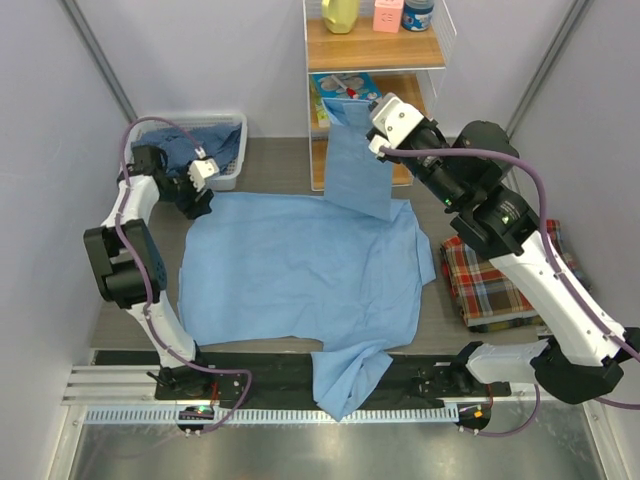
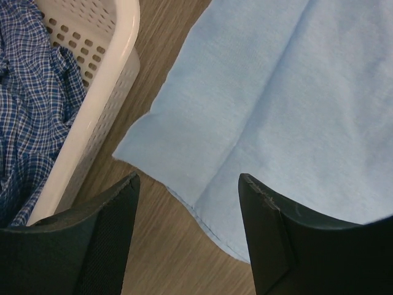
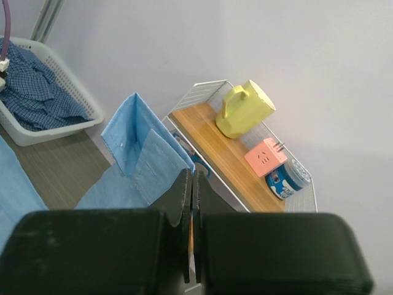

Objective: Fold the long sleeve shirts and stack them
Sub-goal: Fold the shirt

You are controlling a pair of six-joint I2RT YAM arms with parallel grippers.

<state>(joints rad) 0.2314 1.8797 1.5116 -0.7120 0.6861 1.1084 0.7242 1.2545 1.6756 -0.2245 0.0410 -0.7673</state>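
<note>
**Right arm lifts a sleeve, left end effector open**

At the far left a white basket (image 1: 228, 180) holds a darker blue checked shirt (image 1: 180, 145). Just beside it, the left end effector (image 2: 188, 184) hovers with its jaws apart and nothing between them, over a corner of the light blue shirt (image 1: 300, 270) spread flat on the desk (image 1: 280, 165). One sleeve (image 1: 355, 170) of that shirt rises off the desk, pinched in the closed right end effector (image 3: 192, 184). A folded plaid shirt (image 1: 495, 285) lies at the far right.
</note>
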